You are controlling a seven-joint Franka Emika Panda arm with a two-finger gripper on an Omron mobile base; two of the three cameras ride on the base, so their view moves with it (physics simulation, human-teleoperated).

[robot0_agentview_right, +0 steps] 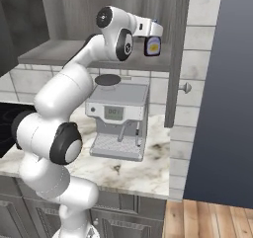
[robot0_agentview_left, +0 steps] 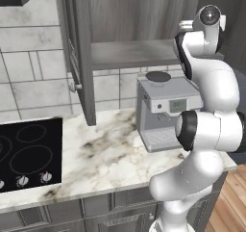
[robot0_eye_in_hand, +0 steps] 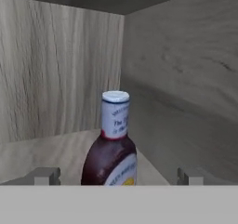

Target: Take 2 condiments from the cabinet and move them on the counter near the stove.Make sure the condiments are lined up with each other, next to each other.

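**Operator:** Judging from these views, how far along was I?

**Describer:** Early, by my reading. Going left to right in the left base view: the stove (robot0_agentview_left: 29,154) lay at the far left, black glass with silver knobs. The marble counter (robot0_agentview_left: 105,154) beside it held no condiment, just a steel coffee machine (robot0_agentview_left: 166,113) further right. So nothing appeared delivered yet; both items were left to place and line up.

**Operator:** And the bottle against the fingers?

**Describer:** In the hand view, your gripper (robot0_eye_in_hand: 118,175) was spread wide, holding nothing. One fingertip (robot0_eye_in_hand: 45,175) showed at the lower left, the other at the lower right. The dark bottle (robot0_eye_in_hand: 111,148), with its blue-white cap, stood upright between them on the shelf of the cabinet (robot0_eye_in_hand: 56,69), just left of centre, touching neither. I could not tell where the second condiment was.
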